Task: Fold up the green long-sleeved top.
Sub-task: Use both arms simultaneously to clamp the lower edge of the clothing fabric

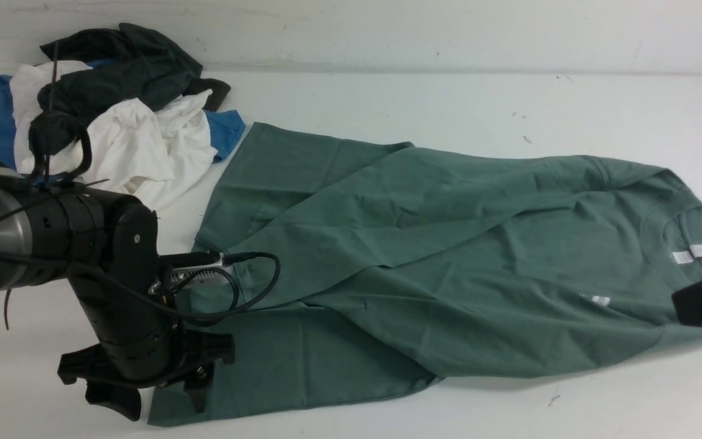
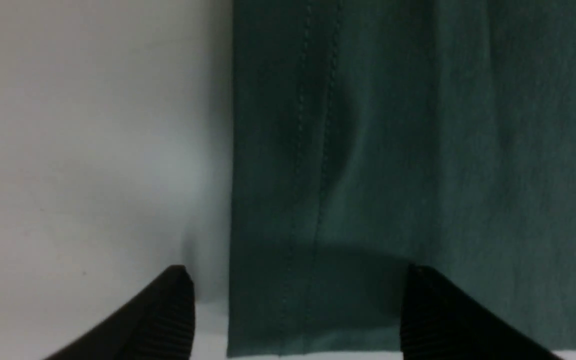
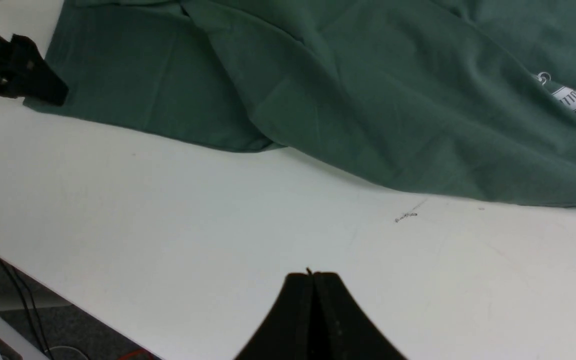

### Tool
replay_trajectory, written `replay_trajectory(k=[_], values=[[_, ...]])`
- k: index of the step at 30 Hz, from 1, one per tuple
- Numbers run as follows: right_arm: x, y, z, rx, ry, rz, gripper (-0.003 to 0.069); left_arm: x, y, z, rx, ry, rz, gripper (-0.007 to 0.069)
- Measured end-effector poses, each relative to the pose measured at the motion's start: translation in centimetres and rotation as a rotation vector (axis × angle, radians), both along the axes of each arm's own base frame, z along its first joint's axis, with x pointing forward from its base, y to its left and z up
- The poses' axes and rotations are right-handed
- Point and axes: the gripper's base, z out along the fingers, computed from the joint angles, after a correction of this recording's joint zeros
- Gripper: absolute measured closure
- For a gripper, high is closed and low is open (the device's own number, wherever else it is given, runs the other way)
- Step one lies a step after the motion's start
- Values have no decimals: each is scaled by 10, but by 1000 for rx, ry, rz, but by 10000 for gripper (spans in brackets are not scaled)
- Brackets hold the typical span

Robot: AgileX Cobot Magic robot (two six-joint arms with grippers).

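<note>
We see the green long-sleeved top (image 1: 448,256) sprawled across the surface (image 1: 448,103), collar toward three o'clock, our left claw (image 2: 300,300) gaping wide over its hem at seven o'clock, right claw (image 3: 313,282) pinched shut, empty

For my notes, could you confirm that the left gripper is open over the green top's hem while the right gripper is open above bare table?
The right gripper is shut above the table, as the right wrist view shows. The left gripper is open over the hem of the green top.
</note>
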Motion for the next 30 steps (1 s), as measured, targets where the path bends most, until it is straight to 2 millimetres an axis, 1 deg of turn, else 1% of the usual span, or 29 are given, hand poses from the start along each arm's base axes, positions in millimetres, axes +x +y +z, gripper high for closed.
replay_trajectory(k=[3,6,9,12,13,14,16,18,20,21,22,23,24,25,26,27,28,30], values=[[0,0,0,-1,-1,1,673,1,-1,-3,0,9,2,120],[0,0,0,-1,-1,2,673,1,-3,-4,-4,2,-13,175],[0,0,0,-1,-1,2,673,0,-11,-4,0,-14,-53,326],[0,0,0,-1,-1,2,673,-2,-18,-3,17,-30,-106,508],[0,0,0,-2,-2,3,673,-2,-19,-3,24,-33,-120,557],[0,0,0,-4,-2,3,673,-3,-19,-3,34,-32,-134,586],[0,-1,-1,-19,-2,2,673,-5,-17,-2,57,-17,-169,609],[0,-2,-1,-32,-2,2,673,-7,-14,-1,82,2,-197,613],[0,-6,-3,-79,-2,1,673,-15,-6,13,146,32,-253,616],[0,-6,-3,-87,-2,0,673,-15,-5,13,147,37,-253,616],[0,-8,-4,-116,-2,1,673,-19,-2,25,162,13,-270,616],[1,-9,-5,-119,-1,1,673,-19,-2,28,163,5,-273,616],[2,-10,-7,-138,6,3,673,-22,0,37,164,-21,-282,616],[4,-8,-9,-156,14,22,673,-24,1,45,161,-43,-287,616],[4,-8,-9,-158,15,26,673,-25,1,47,159,-49,-288,616],[10,0,-16,-192,37,92,671,-28,3,55,159,-71,-292,616],[10,0,-17,-199,40,100,671,-28,3,55,160,-71,-292,616],[16,11,-27,-239,74,172,669,-31,5,61,161,-80,-293,616]])
